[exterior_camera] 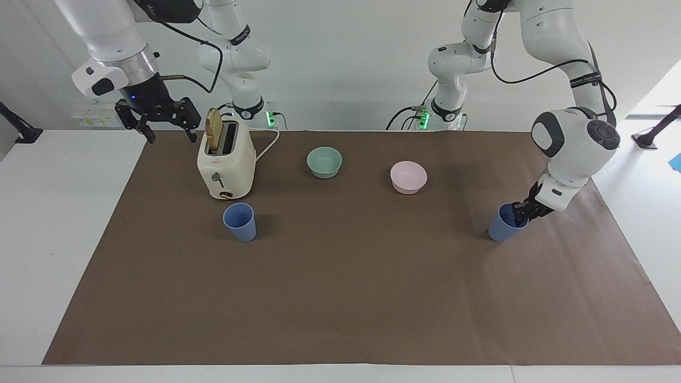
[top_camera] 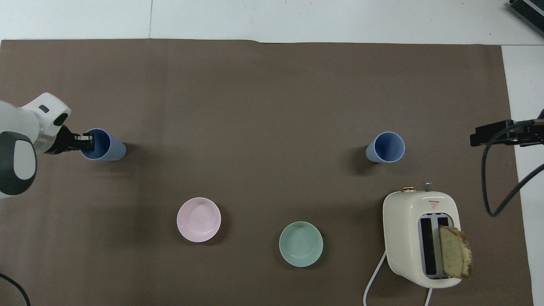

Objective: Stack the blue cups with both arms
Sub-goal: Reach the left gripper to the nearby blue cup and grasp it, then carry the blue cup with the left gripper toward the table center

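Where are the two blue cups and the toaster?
Cup by the left gripper [exterior_camera: 503, 230], facing view, on its outer wall.
Cup by the toaster [exterior_camera: 240, 223], facing view, on its outer wall.
Toaster [exterior_camera: 226, 173], facing view, on its cream front face.
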